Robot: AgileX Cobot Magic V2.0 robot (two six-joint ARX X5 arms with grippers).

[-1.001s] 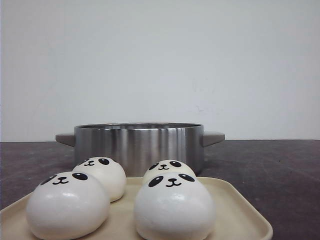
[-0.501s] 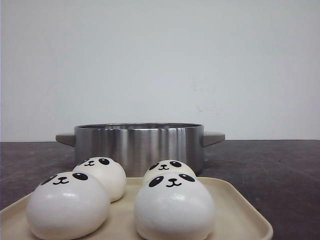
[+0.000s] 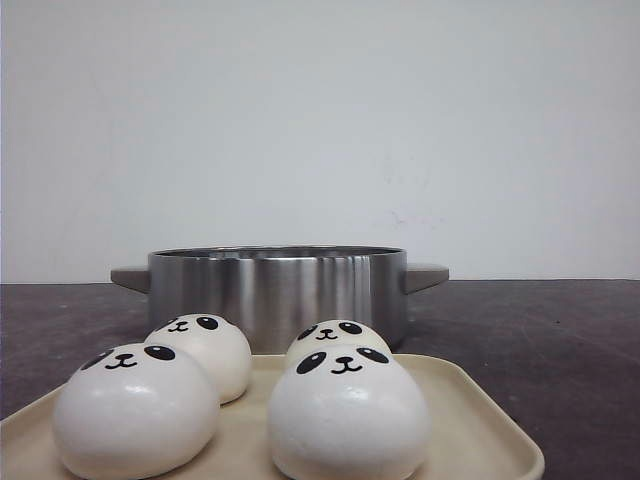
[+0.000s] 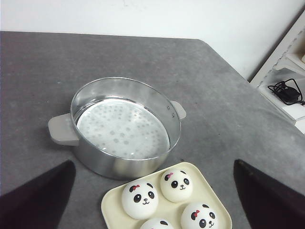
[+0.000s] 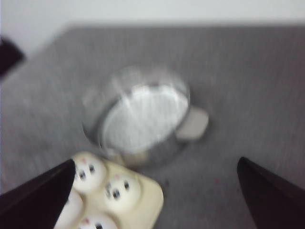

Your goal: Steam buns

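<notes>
Several white panda-faced buns sit on a cream tray [image 3: 478,418] in front of a steel steamer pot [image 3: 277,290]. The near buns [image 3: 135,412] [image 3: 347,412] are large in the front view, with two more [image 3: 205,345] [image 3: 338,334] behind them. No gripper shows in the front view. In the left wrist view my left gripper [image 4: 153,163] hangs open high above the pot [image 4: 125,129] and the buns [image 4: 139,200] [image 4: 176,185]. The blurred right wrist view shows my right gripper [image 5: 156,162] open above the tray corner [image 5: 150,200], with buns [image 5: 121,189] beside one finger.
The pot holds a perforated white liner [image 4: 123,130] and has grey handles [image 4: 62,130] on both sides. The grey table ends at a white wall. A black cable [image 4: 286,90] lies on a white shelf off the table's edge.
</notes>
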